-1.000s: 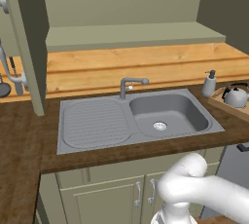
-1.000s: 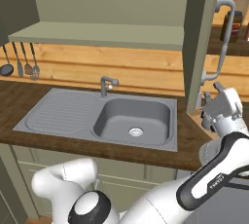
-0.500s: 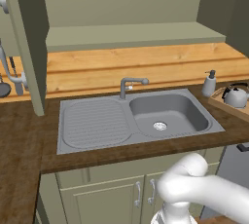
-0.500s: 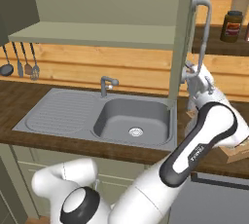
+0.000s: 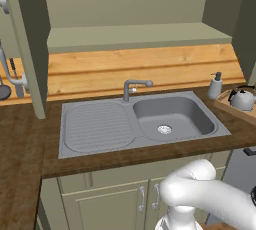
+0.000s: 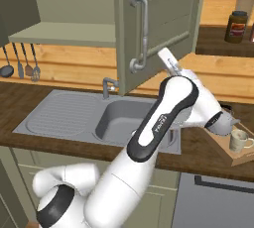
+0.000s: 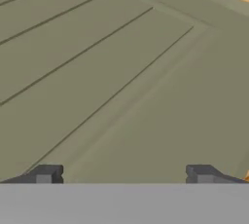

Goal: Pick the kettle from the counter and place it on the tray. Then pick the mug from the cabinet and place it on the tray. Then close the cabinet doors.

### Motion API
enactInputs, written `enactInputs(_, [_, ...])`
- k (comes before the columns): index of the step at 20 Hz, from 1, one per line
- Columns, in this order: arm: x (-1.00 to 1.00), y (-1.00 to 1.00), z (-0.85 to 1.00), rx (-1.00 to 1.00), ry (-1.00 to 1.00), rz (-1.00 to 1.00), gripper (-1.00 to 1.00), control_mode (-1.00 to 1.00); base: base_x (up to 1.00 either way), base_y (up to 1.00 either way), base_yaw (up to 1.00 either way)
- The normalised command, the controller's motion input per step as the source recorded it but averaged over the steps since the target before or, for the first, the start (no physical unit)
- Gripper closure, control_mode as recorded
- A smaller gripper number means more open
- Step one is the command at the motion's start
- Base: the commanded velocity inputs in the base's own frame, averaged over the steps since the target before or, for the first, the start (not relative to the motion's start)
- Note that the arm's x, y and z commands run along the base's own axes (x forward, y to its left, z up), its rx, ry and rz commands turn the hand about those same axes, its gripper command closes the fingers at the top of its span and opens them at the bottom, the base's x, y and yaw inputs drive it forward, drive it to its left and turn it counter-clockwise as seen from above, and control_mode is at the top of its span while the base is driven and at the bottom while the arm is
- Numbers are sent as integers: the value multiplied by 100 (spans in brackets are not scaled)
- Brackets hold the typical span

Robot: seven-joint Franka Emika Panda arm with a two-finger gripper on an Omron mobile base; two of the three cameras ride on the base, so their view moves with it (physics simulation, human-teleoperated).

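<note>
1. Two dark fingertips (image 7: 46,174) stand far apart at the bottom of the hand view, so the gripper (image 7: 124,175) is spread wide with nothing between its jaws.
2. Close ahead of the fingertips is the olive-green panelled face of a cabinet door (image 7: 107,72); whether the tips touch it cannot be told.
3. From the right base view the arm (image 6: 158,123) reaches up beside that door (image 6: 163,24), the hand near its lower edge, just right of the curved grey bar handle (image 6: 141,28).
4. The other cabinet door (image 5: 27,39) stands open at the left of the left base view, with the pale shelf of the cabinet (image 5: 135,34) exposed.
5. The kettle (image 5: 242,99) sits on the tray (image 5: 225,106) at the right end of the counter (image 5: 25,144), beside the soap dispenser (image 5: 215,85).
6. The mug (image 6: 239,140) stands on the tray too, just in front of the kettle.
7. A dark brown jar (image 6: 236,26) rests on a shelf at upper right.
</note>
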Motion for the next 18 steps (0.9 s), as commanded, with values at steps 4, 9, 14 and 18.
enactInputs(4, [63, 100, 0, -6, 0, -33, -100, -100, 0, 0, 0])
enactInputs(9, [82, 91, 0, -3, 3, -32, -100, -100, 0, 0, 0])
enactInputs(14, [94, 60, 0, -1, 10, -28, -100, -100, 0, 0, 0])
enactInputs(18, [99, 28, 5, 0, 15, -21, -100, -100, 0, 0, 0])
